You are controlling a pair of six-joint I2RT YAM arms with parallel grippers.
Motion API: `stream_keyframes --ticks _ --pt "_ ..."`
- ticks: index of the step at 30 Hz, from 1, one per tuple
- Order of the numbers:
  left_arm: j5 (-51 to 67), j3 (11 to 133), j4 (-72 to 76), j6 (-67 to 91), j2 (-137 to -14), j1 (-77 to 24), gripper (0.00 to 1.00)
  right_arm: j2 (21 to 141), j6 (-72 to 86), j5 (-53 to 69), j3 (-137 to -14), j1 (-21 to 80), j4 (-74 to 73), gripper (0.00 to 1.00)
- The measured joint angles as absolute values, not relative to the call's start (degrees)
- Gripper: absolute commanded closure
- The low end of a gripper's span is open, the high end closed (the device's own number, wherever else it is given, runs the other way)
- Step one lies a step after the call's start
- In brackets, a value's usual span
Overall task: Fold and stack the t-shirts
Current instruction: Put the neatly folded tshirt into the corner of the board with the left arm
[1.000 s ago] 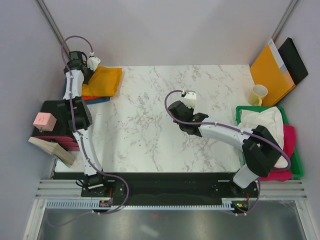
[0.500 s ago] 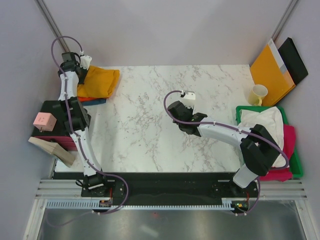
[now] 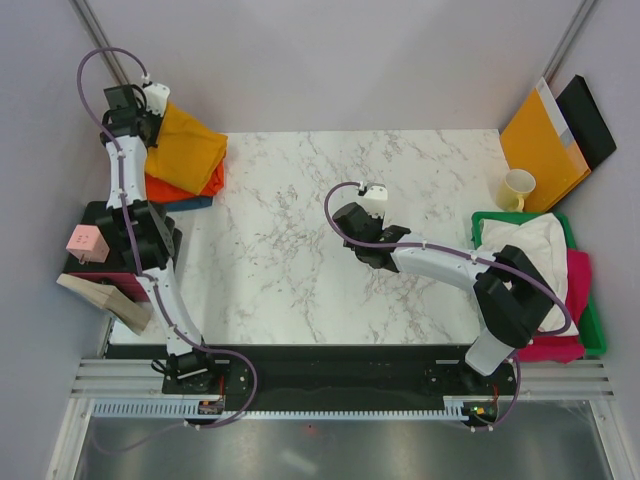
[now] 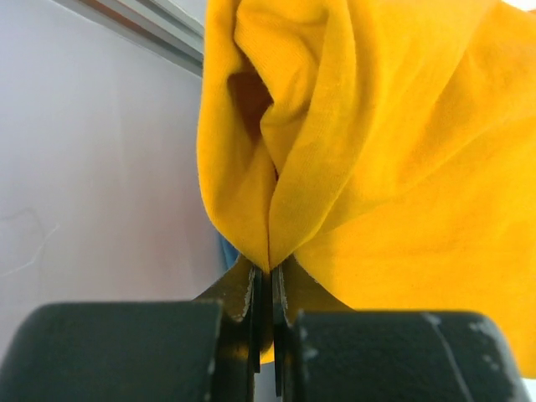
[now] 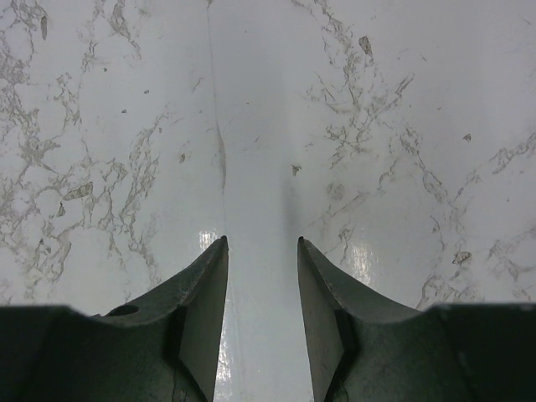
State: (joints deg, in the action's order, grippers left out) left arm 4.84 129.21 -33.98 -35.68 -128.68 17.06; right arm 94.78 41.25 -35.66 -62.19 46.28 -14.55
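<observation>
Yellow t-shirt hangs pinched in my left pincer at the far-left corner of the surface, draped over the orange t-shirt. Right pincer half open, empty, mid-surface. I'd lower slowly, squaring edges onto the stack.

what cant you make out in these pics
- Top view: mustard-yellow t-shirt, pinched by the left gripper, covers most of the orange t-shirt and teal t-shirt beneath.
- Left wrist view: yellow cloth fills much of the frame; nearly everything beneath hidden.
- Top view: magenta t-shirt mostly under the white t-shirt and right arm.
</observation>
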Motion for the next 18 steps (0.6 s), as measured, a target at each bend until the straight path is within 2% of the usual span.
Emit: stream_keyframes --ticks 8,16,17,18 --pt "2.68 124.27 -33.30 -35.73 -129.14 17.28 0.98 94.76 41.39 -35.70 -62.19 46.28 -14.55 0.54" --pt "-5.10 123.44 -32.29 -35.81 -135.15 17.30 0.98 94.74 41.56 -35.73 -62.19 46.28 -14.57 0.53" --pt "-5.85 123.33 -32.29 -35.81 -135.52 17.30 0.91 94.74 41.58 -35.73 -62.19 46.28 -14.57 0.54" --pt "-6.57 123.33 -32.34 -35.81 -136.07 17.30 0.81 94.74 41.60 -35.73 -62.19 46.28 -14.57 0.54"
